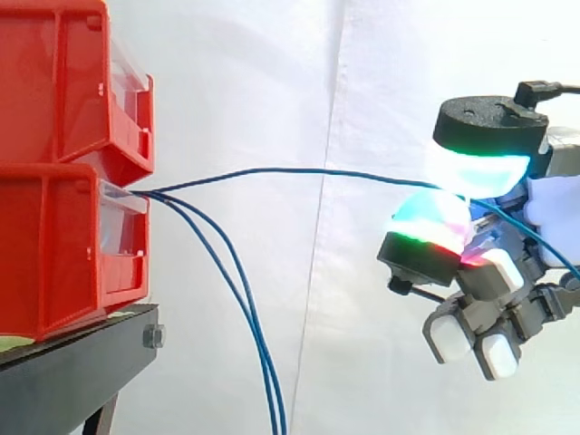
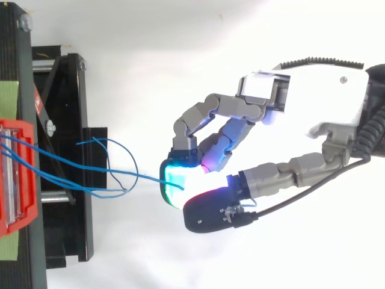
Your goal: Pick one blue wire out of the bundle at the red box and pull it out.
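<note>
the hand comes in from the right and grasps one blue wire, pinched between two thick glowing pads. in the side view the upper pad shows cyan with a green edge, and the lower one shows cyan, green and red. its other fingers are curled in below the pinch and hold nothing that can be made out. the exact spot where the pads meet the wire is lost in their glow. the held wire runs nearly level and fairly taut from the front of the lower red bin on the left, across open space before the white curtain, to the pads well to the right of the bin. past the pinch it slants down across the hand and is cut off by the right edge. two more blue wires leave the same place on the bin, droop down side by side and are cut off at the bottom edge, so their ends cannot be seen there. where the wires enter the bin sits behind its clear front panel and is hard to make out. in the top view the slack wires curl in loops over the black stand near the bin, and which loop belongs to which wire cannot be told. an upper red bin sits stacked on the lower one; both are cut off at the left edge, as is the stand beneath them.
</note>
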### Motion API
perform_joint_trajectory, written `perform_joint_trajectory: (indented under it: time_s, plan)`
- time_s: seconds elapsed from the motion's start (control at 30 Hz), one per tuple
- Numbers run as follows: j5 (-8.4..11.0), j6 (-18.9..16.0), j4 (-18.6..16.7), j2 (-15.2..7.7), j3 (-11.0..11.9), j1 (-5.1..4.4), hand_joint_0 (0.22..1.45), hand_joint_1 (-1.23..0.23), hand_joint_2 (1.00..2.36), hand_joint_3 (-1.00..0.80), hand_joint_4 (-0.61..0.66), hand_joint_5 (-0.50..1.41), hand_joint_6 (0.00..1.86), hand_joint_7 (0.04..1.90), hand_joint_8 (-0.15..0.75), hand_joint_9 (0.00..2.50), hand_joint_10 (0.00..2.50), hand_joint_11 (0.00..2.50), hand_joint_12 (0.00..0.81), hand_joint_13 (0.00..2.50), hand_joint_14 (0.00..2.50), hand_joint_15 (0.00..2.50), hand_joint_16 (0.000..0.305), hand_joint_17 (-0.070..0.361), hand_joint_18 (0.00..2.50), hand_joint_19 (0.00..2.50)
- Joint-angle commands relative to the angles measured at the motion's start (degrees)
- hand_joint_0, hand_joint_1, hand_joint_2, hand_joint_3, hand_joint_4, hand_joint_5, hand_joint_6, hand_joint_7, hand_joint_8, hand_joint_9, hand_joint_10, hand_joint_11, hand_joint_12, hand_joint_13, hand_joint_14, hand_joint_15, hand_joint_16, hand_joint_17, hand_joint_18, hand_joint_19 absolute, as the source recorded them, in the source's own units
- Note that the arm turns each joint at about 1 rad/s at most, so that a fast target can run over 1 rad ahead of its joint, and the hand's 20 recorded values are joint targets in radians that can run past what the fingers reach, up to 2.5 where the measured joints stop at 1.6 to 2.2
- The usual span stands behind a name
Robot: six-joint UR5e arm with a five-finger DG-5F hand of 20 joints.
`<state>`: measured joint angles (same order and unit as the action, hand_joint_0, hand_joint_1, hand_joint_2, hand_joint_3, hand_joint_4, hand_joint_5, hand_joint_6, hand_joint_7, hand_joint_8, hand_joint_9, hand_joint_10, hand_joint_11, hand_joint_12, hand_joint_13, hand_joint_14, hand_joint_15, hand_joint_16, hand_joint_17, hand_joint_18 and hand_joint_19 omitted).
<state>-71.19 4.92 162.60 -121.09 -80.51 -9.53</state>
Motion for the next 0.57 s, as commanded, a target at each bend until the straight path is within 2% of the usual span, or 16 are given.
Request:
perform_joint_trajectory:
  time_s: [0.0,0.53]
  plan:
    - [0.00,0.00,0.00,-0.11,0.00,0.04,0.61,-0.76,1.00,0.04,0.04,-0.16,0.94,1.12,0.424,1.06,0.01,0.77,0.495,0.86,0.01,0.44,0.072,0.161,0.86,0.46]
    - [0.00,0.00,0.00,0.06,0.00,-0.05,0.61,-0.76,1.00,0.04,0.04,-0.16,0.94,1.11,0.424,1.06,0.01,0.77,0.494,0.86,0.01,0.44,0.072,0.161,0.86,0.46]
